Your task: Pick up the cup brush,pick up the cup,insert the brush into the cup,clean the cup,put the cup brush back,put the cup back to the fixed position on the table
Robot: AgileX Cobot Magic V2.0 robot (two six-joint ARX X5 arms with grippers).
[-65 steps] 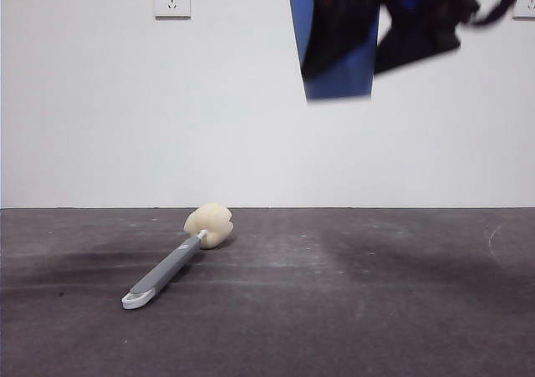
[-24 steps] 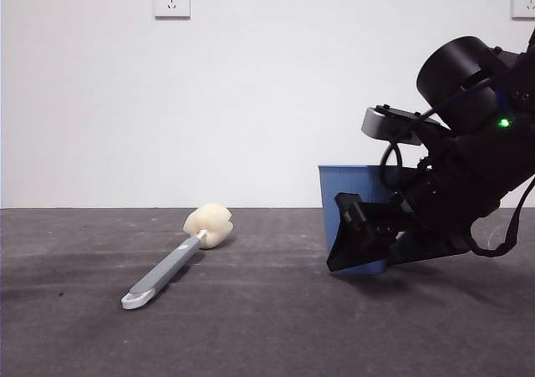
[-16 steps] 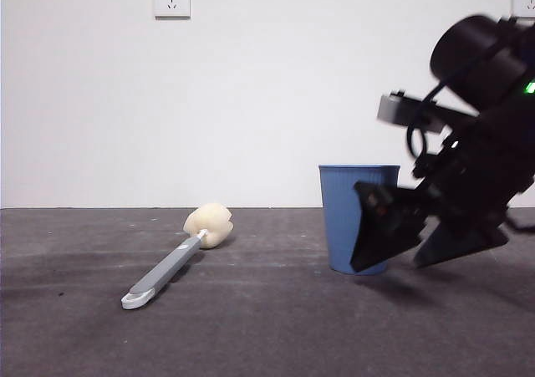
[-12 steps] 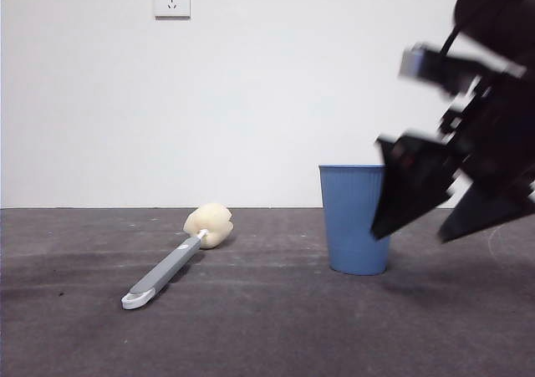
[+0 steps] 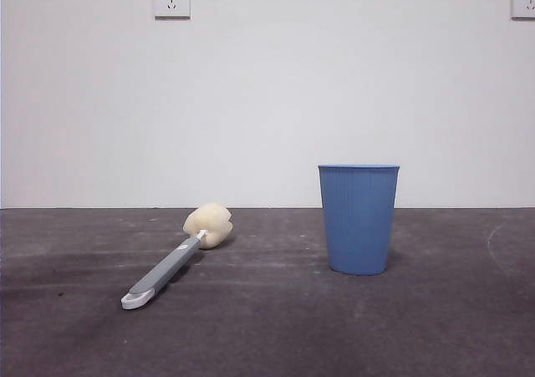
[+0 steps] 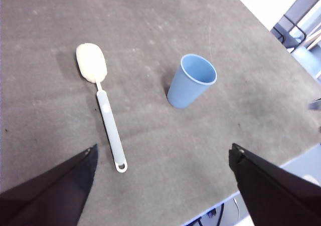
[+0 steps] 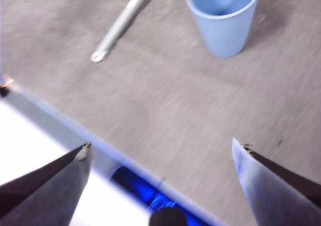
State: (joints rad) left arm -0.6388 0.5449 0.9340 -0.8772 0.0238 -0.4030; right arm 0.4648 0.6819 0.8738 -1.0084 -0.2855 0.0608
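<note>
**Cup and brush both rest on the table**

The cup (image 5: 359, 218) stands upright on the table (image 5: 267, 327), with its open mouth up. Nothing is inside it that can be seen. It is blue with thin lines down its side.

The cup brush (image 5: 177, 257) lies flat on the table, well apart from the cup. In the front view it is to the left of the cup. Its soft yellow head is farther back and its white loop end is closer to the camera. Nothing touches the brush or the cup.

The left gripper (image 6: 163, 158) is up high over the table. Its two black jaws are spread wide and hold nothing. From there, the cup (image 6: 192, 80) and the brush (image 6: 103, 110) show side by side.

The right gripper (image 7: 161, 153) is also up high, near the table's edge. Its jaws are wide apart too, with nothing between them. Its picture is a bit blurry. It shows the cup (image 7: 224, 16) and part of the brush handle (image 7: 120, 24).

A white wall (image 5: 267, 101) is behind the table.
</note>
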